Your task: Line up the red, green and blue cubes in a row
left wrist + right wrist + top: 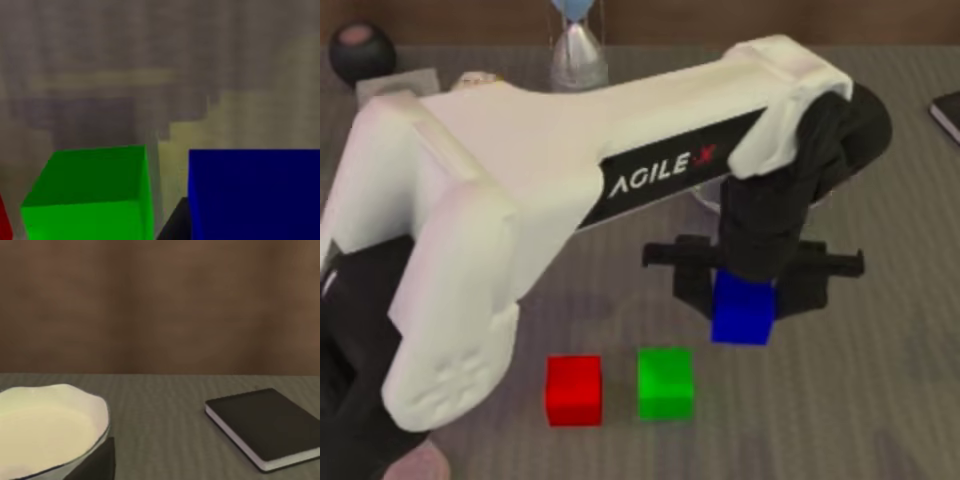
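Left arm point(520, 200) fills view | left pincer point(752, 285) clamps blue cube point(742, 310) beside green point(665, 382), red point(574, 390) | risk: I release crooked, nudging green | right pincer unseen

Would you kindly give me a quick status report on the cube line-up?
Left end effector shut on blue cube, to the right of green cube. Red cube and green side by side on table. Right arm out of view. Nothing in the way.
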